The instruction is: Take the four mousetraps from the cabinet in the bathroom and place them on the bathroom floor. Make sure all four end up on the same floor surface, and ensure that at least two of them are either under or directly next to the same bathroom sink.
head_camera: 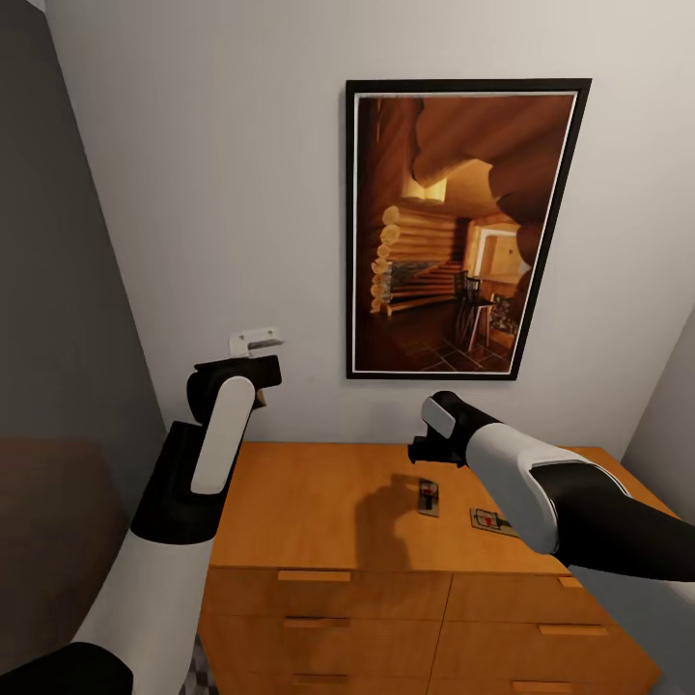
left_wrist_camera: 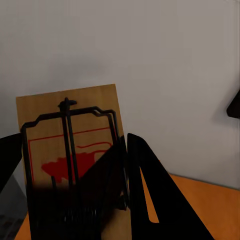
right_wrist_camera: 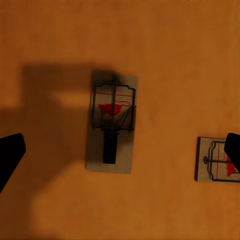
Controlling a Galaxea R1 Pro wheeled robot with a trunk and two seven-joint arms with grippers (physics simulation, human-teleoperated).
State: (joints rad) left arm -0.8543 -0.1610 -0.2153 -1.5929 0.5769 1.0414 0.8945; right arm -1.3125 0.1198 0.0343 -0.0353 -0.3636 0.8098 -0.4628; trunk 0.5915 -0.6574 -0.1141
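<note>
Your left gripper (head_camera: 259, 340) is raised in front of the wall (head_camera: 193, 174), above the cabinet's (head_camera: 309, 502) back left corner, clenched on a mousetrap (left_wrist_camera: 70, 150) that stands upright between its fingers. Your right gripper (head_camera: 425, 452) hovers over the cabinet top with its fingers (right_wrist_camera: 10, 155) spread wide and nothing between them. A second mousetrap (right_wrist_camera: 111, 122) lies flat directly below it, and a third mousetrap (right_wrist_camera: 215, 160) lies just beside that one, nearer the cabinet's right edge. Behind the cabinet, a dark-framed log-cabin picture (head_camera: 463, 227) hangs on the pale wall.
</note>
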